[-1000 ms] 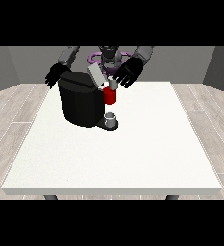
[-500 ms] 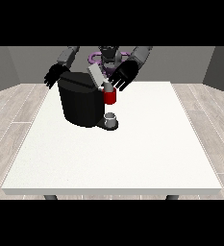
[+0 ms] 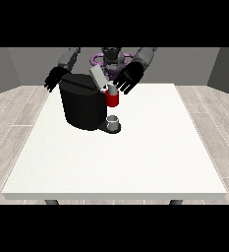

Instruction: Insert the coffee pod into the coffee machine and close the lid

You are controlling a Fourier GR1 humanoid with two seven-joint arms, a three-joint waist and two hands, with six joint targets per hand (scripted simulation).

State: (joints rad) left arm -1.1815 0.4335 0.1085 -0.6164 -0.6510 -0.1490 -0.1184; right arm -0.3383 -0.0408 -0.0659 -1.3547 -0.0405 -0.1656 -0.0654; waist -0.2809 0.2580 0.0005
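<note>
- The white table [image 3: 135,157] fills most of the view, seen from across it, with the robot [image 3: 111,58] small behind its far edge.
- The black coffee machine [image 3: 84,103] stands on the far left part of the table, its grey lid [image 3: 98,78] tilted up and open at the top right corner.
- The hand at the view's right [image 3: 128,78] hangs over the machine's right side, near the lid and just above a red thing at the machine [image 3: 113,99]; its fingers are spread and point down towards the camera, holding a small grey thing at their tips.
- The hand at the view's left [image 3: 54,78] sits off the machine's upper left corner, apart from the lid, fingers spread and hanging down, holding nothing.
- A small grey cup-like thing [image 3: 113,121] stands on the machine's base, right below the red thing.
- A small grey thing [image 3: 112,88] is held just over the red thing, by the fingertips of the hand at the right; it may be the pod, but the view does not let me tell.
</note>
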